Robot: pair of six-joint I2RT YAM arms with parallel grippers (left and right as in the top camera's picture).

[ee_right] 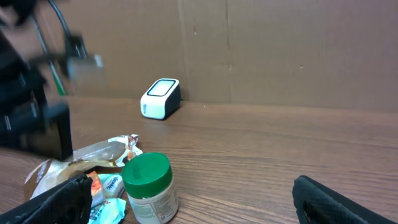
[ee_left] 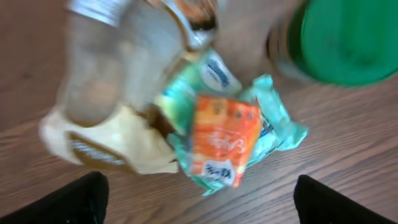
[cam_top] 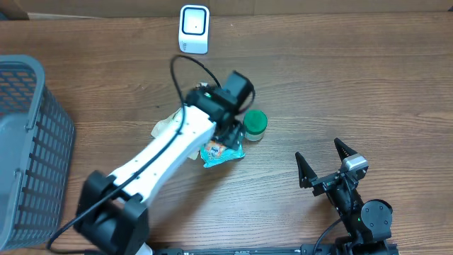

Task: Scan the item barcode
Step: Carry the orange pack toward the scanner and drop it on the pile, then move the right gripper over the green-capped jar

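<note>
Snack packet [ee_left: 224, 140], teal with an orange panel, lies flat on the wooden table [cam_top: 354, 71] right under the left gripper [ee_left: 202, 199], whose fingers stand wide apart with nothing in them. The packet's white script is too blurred to read. A beige wrapper [ee_left: 106, 143] lies against it, and a green-lidded jar [cam_top: 254, 124] stands just beside. The right gripper [cam_top: 318, 149], also spread wide, rests well apart. The white scanner [cam_top: 194, 28] sits near the far edge.

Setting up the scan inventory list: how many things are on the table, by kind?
Snack packets: 2 (teal-and-orange packet, cream packet; the pile is blurred, so more may be hidden)
Jars: 1 (green-lidded jar)
Scanners: 1 (white scanner)
Baskets: 1 (grey basket)
Total: 5
</note>
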